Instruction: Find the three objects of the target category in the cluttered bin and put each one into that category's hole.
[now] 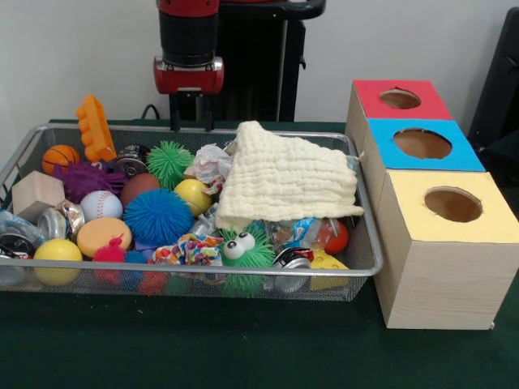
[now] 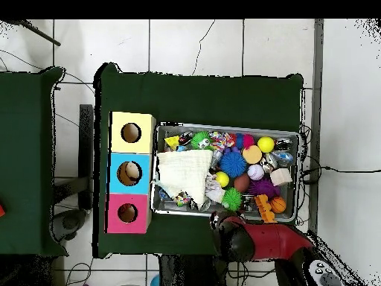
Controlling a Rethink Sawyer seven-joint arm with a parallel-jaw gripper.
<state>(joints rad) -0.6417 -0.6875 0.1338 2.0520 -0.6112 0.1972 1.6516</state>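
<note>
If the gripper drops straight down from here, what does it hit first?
Probably the wire mesh bin's far rim, or the crumpled white wrapper just inside it. The gripper hangs over that edge; depth is unclear.

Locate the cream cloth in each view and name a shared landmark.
Front view: the cream cloth drapes over the bin's right part, nearest the boxes.
Overhead view: the cloth lies at the bin's left end, beside the boxes.
Shared landmark: the blue-topped box, the middle one of three.
</note>
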